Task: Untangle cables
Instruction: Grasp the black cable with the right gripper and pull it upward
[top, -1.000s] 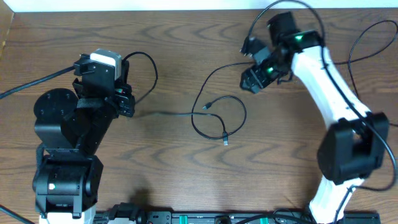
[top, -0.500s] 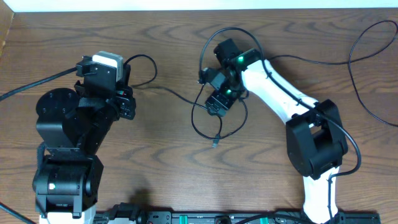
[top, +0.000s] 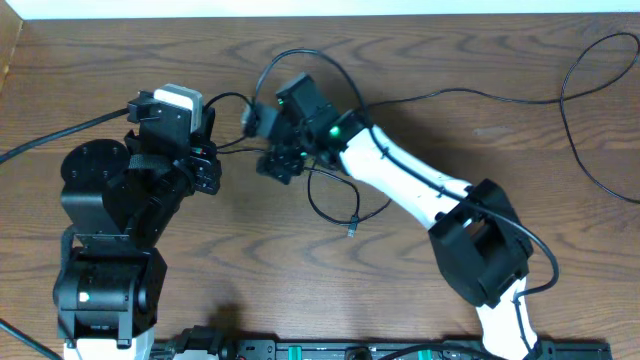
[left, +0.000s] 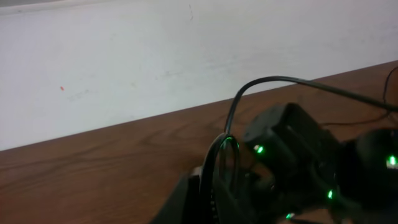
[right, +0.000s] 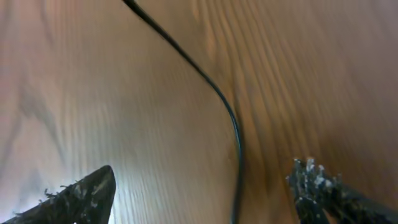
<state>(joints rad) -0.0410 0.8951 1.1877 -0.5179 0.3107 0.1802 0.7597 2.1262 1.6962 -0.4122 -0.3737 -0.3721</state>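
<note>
The thin black cable (top: 318, 212) lies in a loop on the wooden table at centre, with a small plug end (top: 352, 231) in front. One strand runs left to my left gripper (top: 210, 168), which looks shut on it; the left wrist view does not show the grip clearly. My right gripper (top: 275, 162) reaches across next to the left one. In the right wrist view its jaws (right: 199, 190) are open well above the table. The black cable (right: 233, 134) runs between the fingertips, untouched. No white cable is in view.
Thicker black arm wires (top: 238, 100) (top: 450, 95) arc over the table behind the left arm and the right arm, and loop at the far right (top: 590, 150). The right arm's wrist with green lights (left: 292, 155) sits close in front of the left wrist camera.
My right arm has swung from the far right across to the left, ending beside the left gripper. The cable loop has shifted and its plug end slid left. The left arm has barely moved.
</note>
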